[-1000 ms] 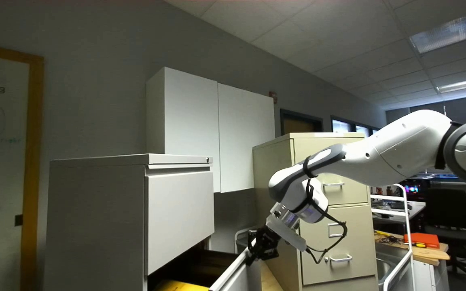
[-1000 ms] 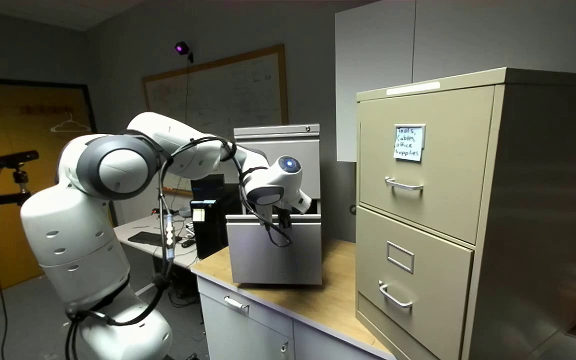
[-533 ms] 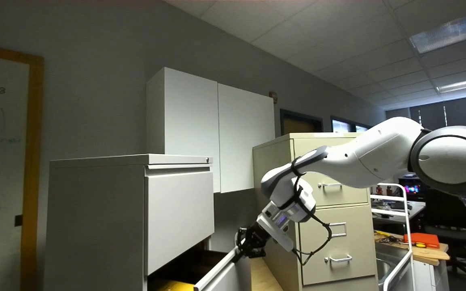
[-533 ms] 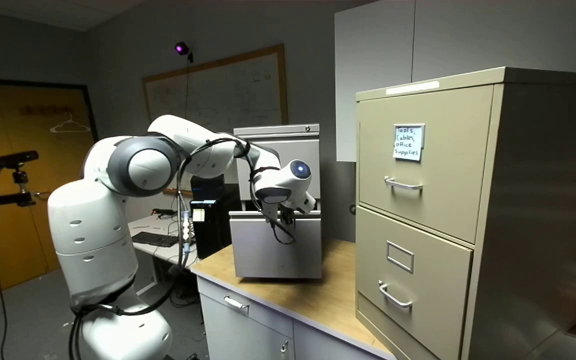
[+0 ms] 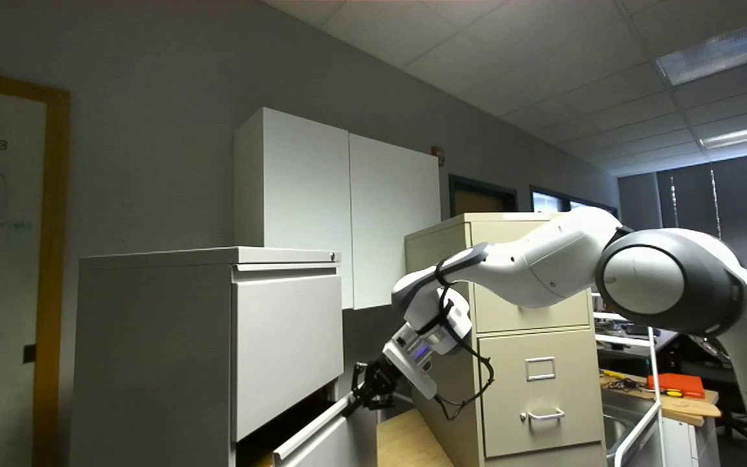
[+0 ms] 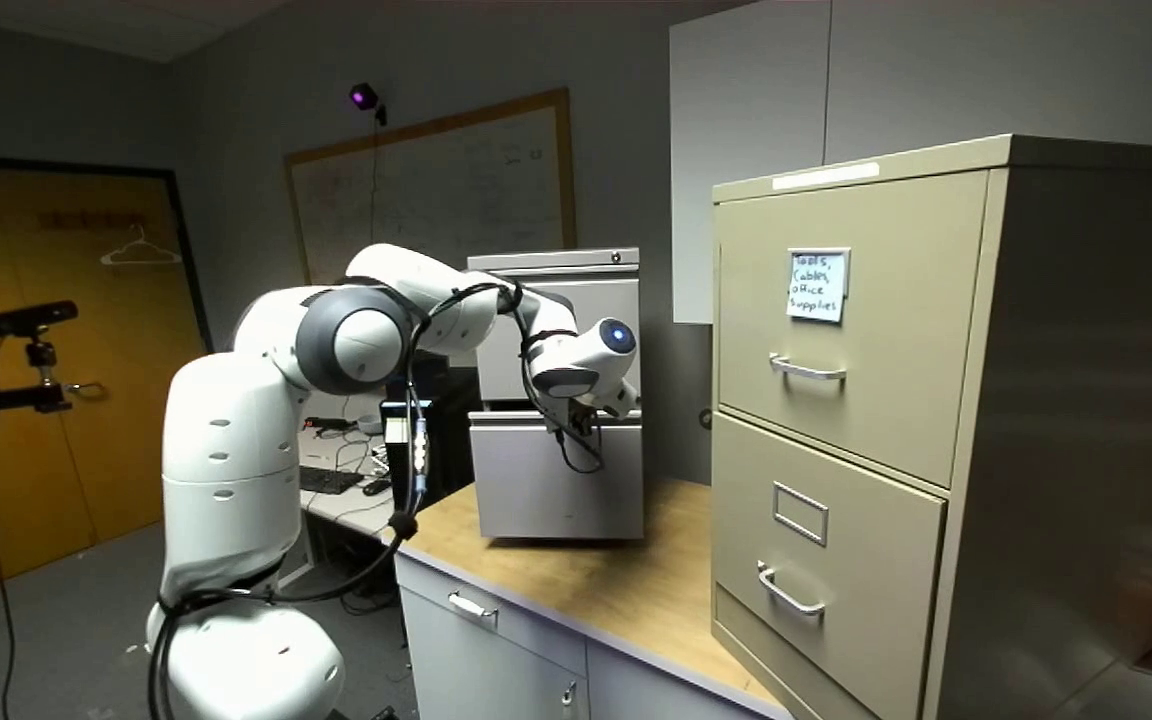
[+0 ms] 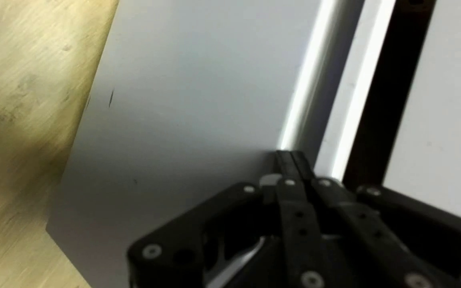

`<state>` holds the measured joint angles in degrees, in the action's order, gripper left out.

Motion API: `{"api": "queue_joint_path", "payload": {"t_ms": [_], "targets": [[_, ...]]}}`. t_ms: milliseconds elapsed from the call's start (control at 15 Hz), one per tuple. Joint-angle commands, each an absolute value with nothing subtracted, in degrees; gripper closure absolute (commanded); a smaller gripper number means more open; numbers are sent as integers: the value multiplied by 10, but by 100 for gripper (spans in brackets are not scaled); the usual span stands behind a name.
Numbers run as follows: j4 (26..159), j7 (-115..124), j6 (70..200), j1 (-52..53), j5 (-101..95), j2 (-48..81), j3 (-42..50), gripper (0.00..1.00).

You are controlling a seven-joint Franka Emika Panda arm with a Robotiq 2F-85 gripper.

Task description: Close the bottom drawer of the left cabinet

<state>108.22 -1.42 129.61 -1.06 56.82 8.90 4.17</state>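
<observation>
White and wide, the bottom drawer (image 5: 345, 443) sits at the lower centre of an exterior view, partly out of the left cabinet (image 5: 153, 363). It stands further in than a second ago, yet a gap remains, so closing seems under way, unfinished. At the wrist view's lower centre, the gripper (image 7: 291, 155), jaws together with nothing between, meets the drawer's upper edge.
</observation>
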Motion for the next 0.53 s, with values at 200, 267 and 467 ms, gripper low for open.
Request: {"api": "queue_joint_path", "payload": {"t_ms": [200, 267, 467], "targets": [[928, -4, 1254, -17, 584, 197, 11, 97], [911, -2, 1251, -16, 582, 208, 8, 98], [861, 6, 1242, -17, 574, 243, 1, 98]]}}
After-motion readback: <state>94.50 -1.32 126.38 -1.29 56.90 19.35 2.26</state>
